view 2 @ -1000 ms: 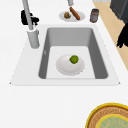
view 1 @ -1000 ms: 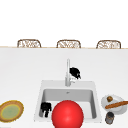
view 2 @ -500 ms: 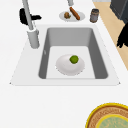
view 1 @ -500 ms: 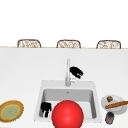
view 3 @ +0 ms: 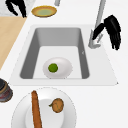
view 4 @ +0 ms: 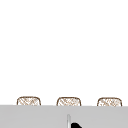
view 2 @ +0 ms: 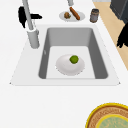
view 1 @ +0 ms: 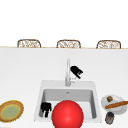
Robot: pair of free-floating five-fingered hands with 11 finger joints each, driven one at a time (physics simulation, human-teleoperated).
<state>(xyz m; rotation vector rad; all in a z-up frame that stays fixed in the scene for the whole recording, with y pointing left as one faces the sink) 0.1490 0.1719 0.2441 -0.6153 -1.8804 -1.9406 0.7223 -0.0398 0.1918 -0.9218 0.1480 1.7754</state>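
Nothing moved since half second ago, as far as we see. Our right hand (view 1: 76, 71) hangs just beside faucet (view 1: 68, 72), behind sink (view 1: 67, 86), fingers straight and loose, holding nothing; we cannot tell if it touches. Our left hand (view 1: 45, 109) waits at sink's front left corner, fingers pointing down, relaxed. White bowl (view 2: 70, 65) with green lime (view 2: 74, 59) sits in sink. Plate with bread stick (view 3: 36, 108) rests on desk (view 1: 22, 67), right side.

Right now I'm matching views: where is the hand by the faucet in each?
Front view: right hand just right of the faucet.
Left side view: top left, behind the faucet.
Right side view: upper right, beside the faucet.
Upper view: bottom edge, right of the faucet.
Shared landmark: the faucet.
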